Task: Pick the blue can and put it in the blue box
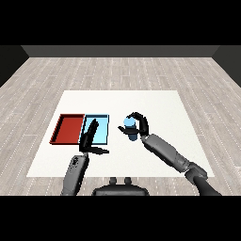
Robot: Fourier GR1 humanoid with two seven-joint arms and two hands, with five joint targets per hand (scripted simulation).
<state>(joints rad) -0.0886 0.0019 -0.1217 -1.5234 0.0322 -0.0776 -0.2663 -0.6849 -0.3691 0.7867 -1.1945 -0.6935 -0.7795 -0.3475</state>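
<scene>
So the right hand (138, 126) is curling its fingers around the blue can (129, 124), which is sitting in the grip just right of the blue box (104, 128) and not inside it, so I'd say the pick part is basically sorted and the placing is what's left. Can't really tell if the can is lifting off the white tabletop (155, 106) or resting on it, though its lower part shows below the fingers. The left hand (91, 138) is hanging over the blue box with straight, relaxed fingers, holding nothing and covering part of the tray. The red box (68, 128) is lying just left of the blue one.
</scene>
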